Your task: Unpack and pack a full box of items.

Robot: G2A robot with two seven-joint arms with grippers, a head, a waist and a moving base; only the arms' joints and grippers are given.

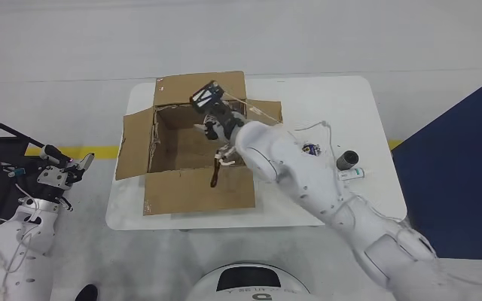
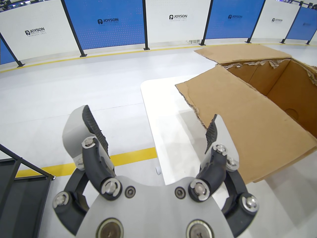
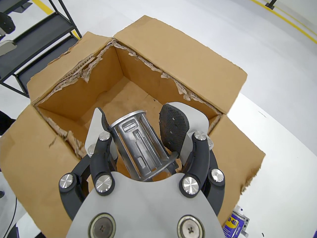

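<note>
**Right gripper (image 3: 136,115).** My fingers are closed part-way on a silver cast-metal part (image 3: 138,137), a ribbed cylinder with a flange at each end. It lies lengthwise between the fingers, and its far rim is about level with my fingertips. One finger bears against the cylinder's side. On the opposite side the near flange meets the finger below the ribbed pad (image 3: 173,125). I cannot tell whether that pad itself presses the cylinder.

**Cardboard box (image 3: 178,58).** It stands open just beyond and below my fingertips, with its flaps folded outward and torn paper along the rim. The part hangs over the opening, and the brown box floor shows past it.

**Spray can (image 3: 232,224).** It lies on the white table (image 3: 284,174), back beside the base of my fingers. It has a blue and yellow label with print on it.

**Left gripper (image 2: 150,112).** My fingers are spread wide with nothing between them. Beyond the tips are the table's edge and grey floor crossed by a yellow line (image 2: 133,154). The box sits outboard of one finger, well apart from it. Far ahead, the blue and white barrier panels (image 2: 173,15) each carry a dark logo and a line of lettering.
</note>
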